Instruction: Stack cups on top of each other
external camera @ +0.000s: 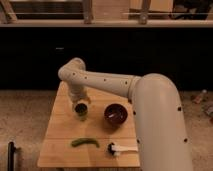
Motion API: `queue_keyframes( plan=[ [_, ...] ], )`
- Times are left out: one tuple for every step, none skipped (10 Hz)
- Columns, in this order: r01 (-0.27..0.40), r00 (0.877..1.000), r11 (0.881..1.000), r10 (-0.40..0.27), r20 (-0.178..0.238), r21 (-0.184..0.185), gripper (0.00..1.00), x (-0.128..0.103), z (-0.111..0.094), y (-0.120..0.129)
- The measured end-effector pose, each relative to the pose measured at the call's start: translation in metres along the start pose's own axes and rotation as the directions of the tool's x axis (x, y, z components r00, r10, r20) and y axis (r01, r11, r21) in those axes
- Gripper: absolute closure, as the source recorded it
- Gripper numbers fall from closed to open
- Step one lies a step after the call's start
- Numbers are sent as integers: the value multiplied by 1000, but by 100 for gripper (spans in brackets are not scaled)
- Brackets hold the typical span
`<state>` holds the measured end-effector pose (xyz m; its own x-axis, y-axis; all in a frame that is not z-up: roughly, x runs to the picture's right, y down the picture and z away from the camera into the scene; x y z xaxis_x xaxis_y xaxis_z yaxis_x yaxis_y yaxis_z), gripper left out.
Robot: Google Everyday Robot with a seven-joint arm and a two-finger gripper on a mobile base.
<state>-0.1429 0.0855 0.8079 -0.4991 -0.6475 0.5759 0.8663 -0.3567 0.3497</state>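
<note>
Pincer (80,102) of the white arm hangs low over the left half of the light wooden table (60,130), right above the small lime-green plastic cup (81,111), which stands upright on the table directly beneath it and seems to touch it; whether one cup or several sit there, I cannot tell, but the pincer is apart. Just to the right of the cup stands the wide dark maroon round bowl (115,114), apart from it. Nearer the front edge lie the long curved green vegetable-like object (84,142) and, to its right, a small white brush-like tool (121,148).
</note>
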Motion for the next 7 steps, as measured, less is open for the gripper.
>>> queue_keyframes(
  plan=[
    [-1,1000,1000,1,-1,0,20,0,0,0],
    [-1,1000,1000,1,-2,0,20,0,-1,1],
    [-1,1000,1000,1,-3,0,20,0,-1,1],
    [0,1000,1000,0,-3,0,20,0,-1,1],
    [-1,1000,1000,1,-5,0,20,0,-1,2],
    [-1,1000,1000,1,-9,1,20,0,-2,2],
    [-1,1000,1000,1,-17,2,20,0,-3,3]
  ],
)
